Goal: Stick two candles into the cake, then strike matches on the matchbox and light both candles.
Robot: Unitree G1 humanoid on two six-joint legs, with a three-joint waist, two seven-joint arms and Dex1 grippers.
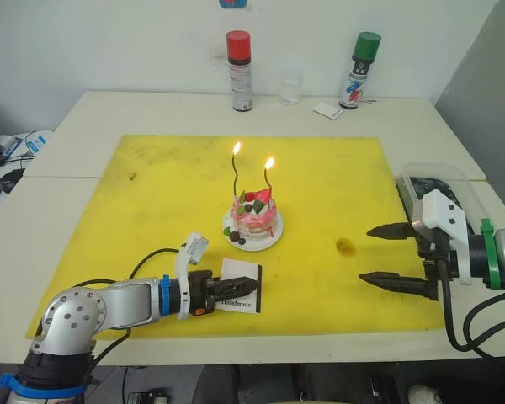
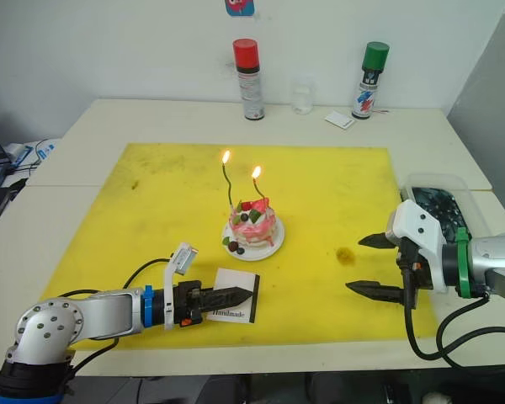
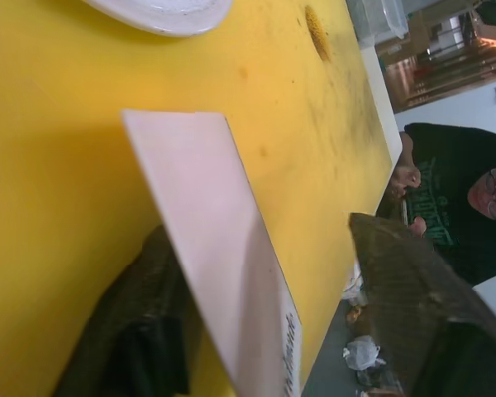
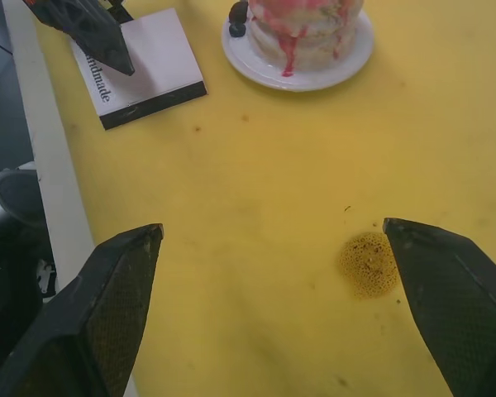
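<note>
Both candles (image 1: 235,172) stand upright in the cake (image 1: 254,220), each with a small flame at its tip, so the lighting looks done and what remains, as far as one can judge, is only letting go and pulling the arms back. The cake sits on its little white plate near the middle of the yellow mat (image 1: 151,177) that covers much of the pale surface (image 1: 59,202). The left end effector (image 1: 227,295) lies low at the mat's near edge with its fingers opening around the matchbox (image 1: 240,285), one finger over the top face and one under it; the box lies nearly flat, its black striking strip on the side toward the right end effector and its printed edge facing the robot. The cake is just beyond the box, ahead and slightly to the right of that end effector, so any release should draw straight back toward the robot, not forward toward the flames. The right end effector (image 1: 391,255) hovers over the mat's right part with its fingers spread wide and nothing between them; the cake lies to its left, well apart, with a brown stain (image 4: 369,264) on the mat between. The left arm is clearly the nearer one to the cake. No matches can be made out. Two spray cans, red-capped (image 1: 239,71) and green-capped (image 1: 358,70), stand at the far edge.
</note>
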